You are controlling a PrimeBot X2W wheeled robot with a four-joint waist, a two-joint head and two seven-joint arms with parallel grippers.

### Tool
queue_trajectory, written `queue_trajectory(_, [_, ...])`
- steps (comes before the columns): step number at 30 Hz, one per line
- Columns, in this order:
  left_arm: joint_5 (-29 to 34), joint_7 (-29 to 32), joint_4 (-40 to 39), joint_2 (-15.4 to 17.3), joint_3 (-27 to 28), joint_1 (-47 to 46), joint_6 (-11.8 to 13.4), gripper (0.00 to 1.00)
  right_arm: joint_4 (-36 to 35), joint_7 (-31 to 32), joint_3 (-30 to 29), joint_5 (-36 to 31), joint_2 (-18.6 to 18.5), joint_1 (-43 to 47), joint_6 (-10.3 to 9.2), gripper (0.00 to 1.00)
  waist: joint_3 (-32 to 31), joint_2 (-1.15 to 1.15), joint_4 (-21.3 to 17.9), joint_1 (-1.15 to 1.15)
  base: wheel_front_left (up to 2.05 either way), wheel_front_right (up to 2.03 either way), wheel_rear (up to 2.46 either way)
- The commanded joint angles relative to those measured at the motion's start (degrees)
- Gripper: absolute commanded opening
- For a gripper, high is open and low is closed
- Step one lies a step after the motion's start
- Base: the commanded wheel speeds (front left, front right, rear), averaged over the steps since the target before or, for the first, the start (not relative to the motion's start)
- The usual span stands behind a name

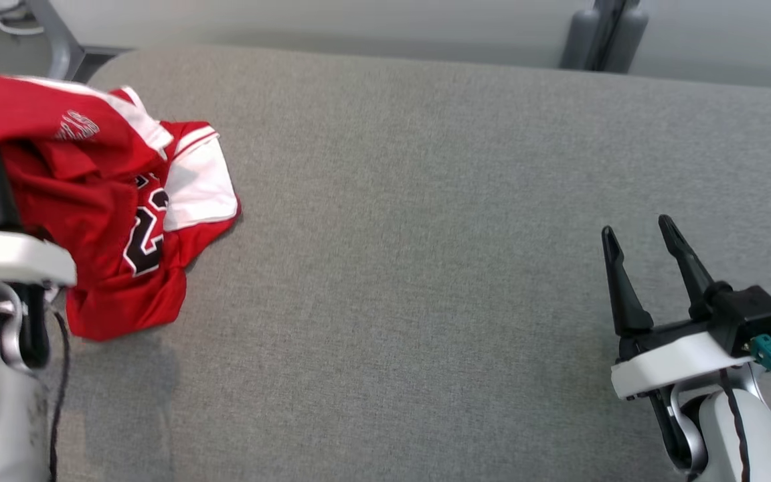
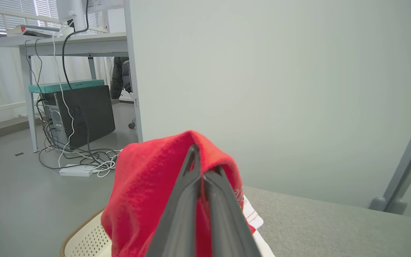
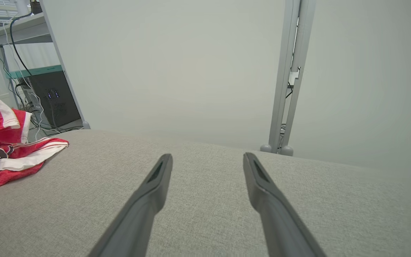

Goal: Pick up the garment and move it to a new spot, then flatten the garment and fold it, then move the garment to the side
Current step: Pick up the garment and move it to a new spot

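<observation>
The garment [image 1: 124, 214], a red jersey with white trim and black numerals, lies crumpled at the far left part of the grey fabric-covered table [image 1: 425, 268]. Its lower hem spreads flat on the cloth, and its upper part is raised off the table's surface in a bunched fold. In the left wrist view the left gripper [image 2: 201, 176] has its jaws pressed together, and the red cloth [image 2: 148, 192] is caught at their tips. The cloth forms a peak there and falls down both sides of the dark fingers [image 2: 180, 214], with a strip of white trim showing just to their right above the table [image 2: 334, 228]. In the head view the left arm's pale wrist [image 1: 4, 258] sits at the table's left edge, with the raised fold hanging from the fingers beyond it. A white perforated basket [image 2: 87, 239] sits just off the table's left end, lower than its top. The right gripper [image 1: 636, 227] hovers over the near right part of the table, well apart from the garment. Its jaws stand wide apart with nothing between them but bare grey cloth. The right wrist view shows the same gripper [image 3: 207, 157] pointing across the table [image 3: 66, 185], with the garment [image 3: 9, 157] far off toward the table's left end.
</observation>
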Motion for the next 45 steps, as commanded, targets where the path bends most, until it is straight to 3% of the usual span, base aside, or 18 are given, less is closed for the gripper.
queue_trajectory(1, [0.7,0.0,-4.2,-0.6,-0.1,3.6,0.8,0.00,0.2,-0.6,-0.4,0.4,0.1,1.4,0.11,1.00,-2.8,0.00,-1.3,0.00,0.00,0.00,0.00])
queue_trajectory(9, [2.2,7.1,-26.9,-4.0,-2.8,22.9,4.1,0.00,-0.1,-0.5,-0.9,0.8,0.3,4.9,0.11,1.00,-6.9,0.00,-4.7,0.00,0.00,0.00,0.00])
queue_trajectory(14, [2.5,10.4,-36.2,-5.6,-4.5,28.5,5.6,0.00,-0.6,-0.2,-1.7,1.7,0.4,6.3,0.11,1.00,-8.1,0.00,-6.0,0.00,0.00,0.00,0.00])
queue_trajectory(21, [3.4,14.4,-44.1,-7.1,-10.5,28.6,3.7,0.00,-2.3,0.5,-1.5,2.7,0.3,6.0,0.11,1.00,-7.0,0.00,-9.3,0.00,0.00,0.00,0.00])
queue_trajectory(28, [3.4,15.0,-41.8,-9.1,-17.9,21.2,-0.1,0.00,-2.9,0.0,-0.5,4.5,0.4,3.4,0.10,1.00,-2.0,0.00,-17.5,0.00,0.00,0.00,0.00])
queue_trajectory(36, [2.7,13.9,-34.1,-10.5,-24.9,12.2,-2.4,0.00,-2.0,-1.2,-1.2,6.2,0.4,1.5,0.09,1.00,3.5,0.00,-24.9,0.00,0.00,0.00,0.00])
queue_trajectory(45, [1.4,15.5,-21.7,-10.7,-33.8,5.9,-3.5,0.00,-0.7,-2.0,-0.7,8.5,0.4,-0.3,0.10,1.00,7.9,0.00,-27.7,0.00,0.00,0.00,0.00])
